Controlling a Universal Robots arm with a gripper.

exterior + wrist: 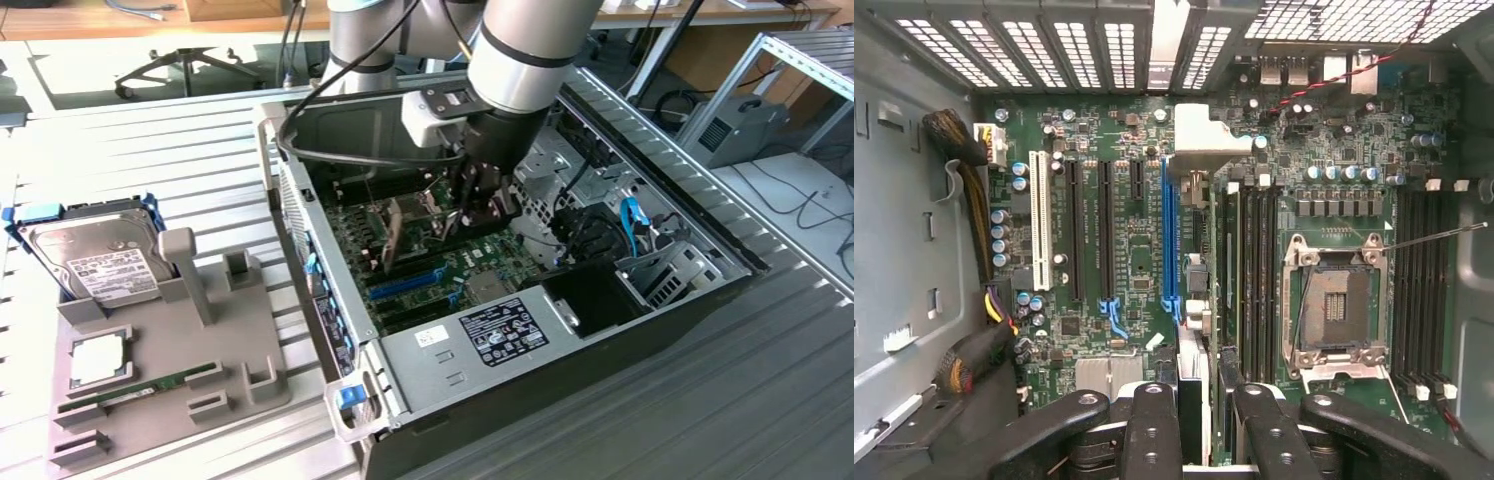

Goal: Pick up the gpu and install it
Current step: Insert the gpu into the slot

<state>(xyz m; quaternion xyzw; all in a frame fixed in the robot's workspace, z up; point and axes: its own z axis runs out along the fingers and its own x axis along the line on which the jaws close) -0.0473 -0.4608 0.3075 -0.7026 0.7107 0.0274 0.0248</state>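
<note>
I've got the gripper [1194, 435] clamped on the gpu [1199, 300], held edge-on just above the motherboard [1124, 270] inside the open computer case [441, 370]; off beside it a grey tray [200, 390] holds a hard drive [100, 262] on the ribbed metal table [747, 400]

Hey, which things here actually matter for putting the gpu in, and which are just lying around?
In the job: gpu, held edge-on in the gripper; long blue slot; open computer case.
Lying about: hard drive; RAM stick; grey holder tray.
</note>
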